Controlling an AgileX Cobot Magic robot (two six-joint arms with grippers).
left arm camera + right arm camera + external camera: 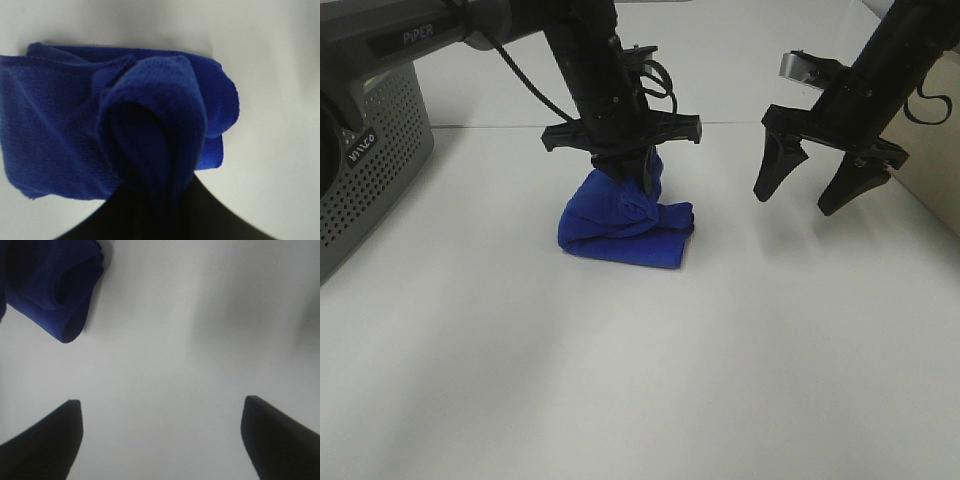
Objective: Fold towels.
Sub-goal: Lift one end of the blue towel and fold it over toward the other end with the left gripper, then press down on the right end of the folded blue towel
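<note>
Towel: royal blue, one piece, bunched in loose folds on the table, left of centre in the high view. Its lower part rests on the surface. One fold is drawn up into a peak above the rest, with a rolled end lying towards the right arm's side.

Left gripper: directly above the towel, fingers clenched on the raised fold. Its wrist view shows the cloth running down into the dark fingers.

Right gripper: fingers spread wide and holding nothing. It hangs over bare table, beside the towel but apart from it.

Table: white, matte.

Grey box: perforated casing at the left edge, well apart from the towel.

Beige object: at the right edge behind the right arm, only partly visible.
</note>
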